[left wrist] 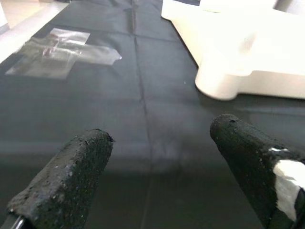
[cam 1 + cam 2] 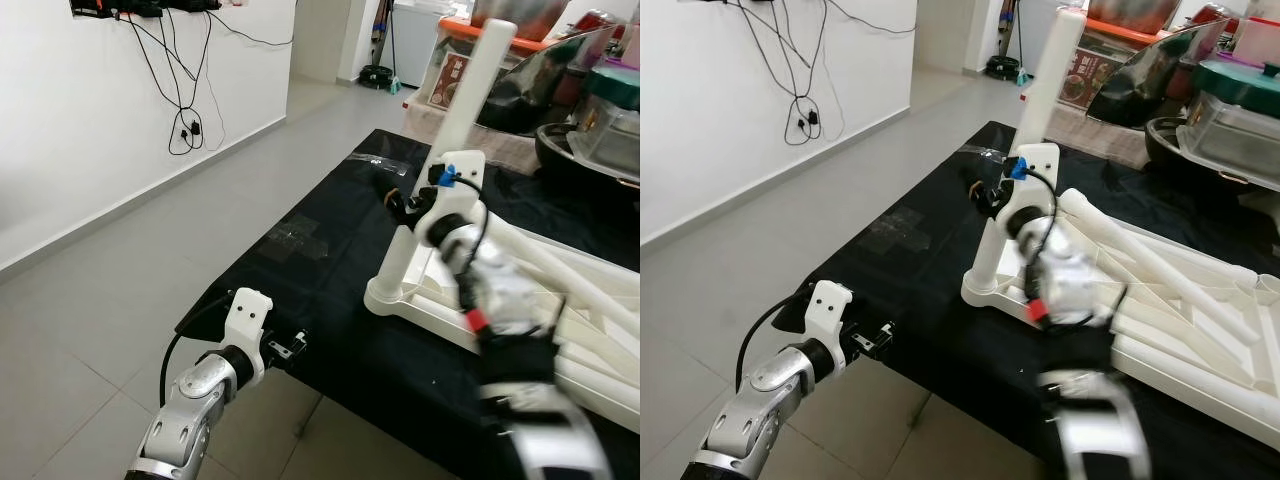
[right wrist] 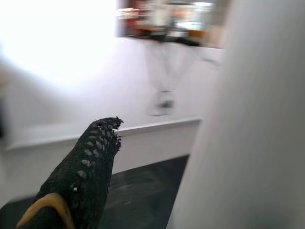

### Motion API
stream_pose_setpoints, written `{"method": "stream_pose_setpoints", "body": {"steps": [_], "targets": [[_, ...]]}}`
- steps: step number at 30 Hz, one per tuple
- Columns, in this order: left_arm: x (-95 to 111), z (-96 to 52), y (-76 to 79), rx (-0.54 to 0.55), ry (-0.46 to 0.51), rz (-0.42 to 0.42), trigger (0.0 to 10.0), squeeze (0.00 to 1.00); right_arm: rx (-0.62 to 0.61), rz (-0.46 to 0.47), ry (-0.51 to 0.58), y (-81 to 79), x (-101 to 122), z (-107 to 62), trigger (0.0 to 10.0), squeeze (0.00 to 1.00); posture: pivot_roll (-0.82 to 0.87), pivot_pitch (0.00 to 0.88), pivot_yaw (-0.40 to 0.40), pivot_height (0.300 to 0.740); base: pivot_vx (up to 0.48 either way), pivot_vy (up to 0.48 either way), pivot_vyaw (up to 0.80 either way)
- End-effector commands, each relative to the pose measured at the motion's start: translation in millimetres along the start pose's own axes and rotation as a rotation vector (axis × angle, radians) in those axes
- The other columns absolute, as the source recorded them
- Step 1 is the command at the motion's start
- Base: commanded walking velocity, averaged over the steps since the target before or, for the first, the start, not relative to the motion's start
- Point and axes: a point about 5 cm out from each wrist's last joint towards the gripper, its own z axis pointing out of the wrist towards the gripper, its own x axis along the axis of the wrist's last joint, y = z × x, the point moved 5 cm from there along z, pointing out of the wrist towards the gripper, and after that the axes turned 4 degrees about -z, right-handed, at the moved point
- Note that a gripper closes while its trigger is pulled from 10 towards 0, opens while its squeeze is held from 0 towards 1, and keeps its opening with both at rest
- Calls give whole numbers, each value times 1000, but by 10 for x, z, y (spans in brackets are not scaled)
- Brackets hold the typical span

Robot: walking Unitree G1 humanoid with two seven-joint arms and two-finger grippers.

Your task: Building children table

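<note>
Children table (image 2: pixel 520 300), white plastic, lies upside down on the black cloth (image 2: pixel 320 260) over the work table. One white leg (image 2: pixel 440 160) stands upright in its corner socket. I judge that the leg is now being seated; the next move needs a steady push downward. Right gripper (image 2: pixel 400 205) is at this leg; I cannot tell whether it clenches. Left gripper (image 1: pixel 157 162) hovers released, holding nothing.

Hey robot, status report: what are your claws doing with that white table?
Right claw at the upright white leg, grip unclear. Left claw open, low over the black cloth. Tabletop lying upside down. Nothing blocking.
</note>
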Motion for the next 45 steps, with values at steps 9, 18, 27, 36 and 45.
{"method": "stream_pose_setpoints", "body": {"steps": [9, 18, 27, 36, 45], "targets": [[-10, 40, 23, -7, -8, -6, 10000, 0, 352, -40, -80, -473, -219, 64, 2235, 0, 29, 0, -146, 740, 0, 0, 0], [-18, 19, -3, -5, -12, 0, 10000, 0, 100, -53, -171, -116, -452, 121, 0, 0, 26, 0, -140, 740, 0, 0, 0], [-1, 55, 44, -16, -9, -2, 10000, 0, -893, 86, -196, 641, -705, -335, 0, 0, 32, 0, -143, 740, 0, 0, 0], [6, 25, -15, -9, -9, 0, 10000, 0, -777, 178, -179, -132, -701, -182, 0, 0, 23, 0, -141, 740, 0, 0, 0], [4, 44, 14, -8, -2, -9, 10000, 0, -628, 175, -188, -221, -632, 5, 10000, 0, 19, 0, -140, 740, 0, 0, 0]]}}
